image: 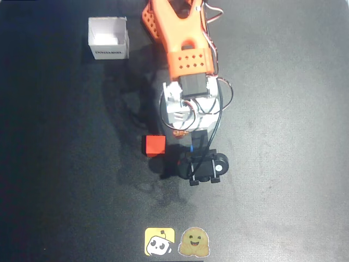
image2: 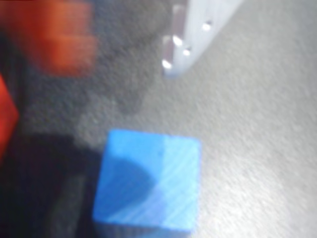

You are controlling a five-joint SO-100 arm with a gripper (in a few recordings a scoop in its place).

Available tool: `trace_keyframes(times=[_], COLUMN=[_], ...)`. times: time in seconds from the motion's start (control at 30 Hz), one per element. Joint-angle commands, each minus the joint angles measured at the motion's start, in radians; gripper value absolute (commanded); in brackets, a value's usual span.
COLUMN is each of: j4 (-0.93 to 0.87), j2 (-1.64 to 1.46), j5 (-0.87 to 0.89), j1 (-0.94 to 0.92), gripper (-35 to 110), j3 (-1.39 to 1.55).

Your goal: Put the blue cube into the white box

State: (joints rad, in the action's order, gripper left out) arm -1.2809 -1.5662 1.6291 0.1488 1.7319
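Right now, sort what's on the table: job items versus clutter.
Job:
- blue cube, close under the wrist camera
- white box, far upper left in the overhead view

Lying about:
- red cube, beside the arm
- two stickers at the table's bottom edge

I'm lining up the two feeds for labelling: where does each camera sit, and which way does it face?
Overhead view: fixed above the dark table, looking straight down; shows the orange arm, red cube and white box.
Wrist view: rides on the arm, looking down close at the blue cube; a pale finger shows at the top.
Shared: the red cube and the table.
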Motion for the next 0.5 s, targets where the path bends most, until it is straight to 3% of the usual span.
trace_keyframes(times=[0.0, 0.47], j4=[0.021, 0.164], j2=[0.005, 0.109], j5=[0.011, 0.107], j1=[0.015, 0.083], gripper=[28, 27], j3=[-0.041, -0.044])
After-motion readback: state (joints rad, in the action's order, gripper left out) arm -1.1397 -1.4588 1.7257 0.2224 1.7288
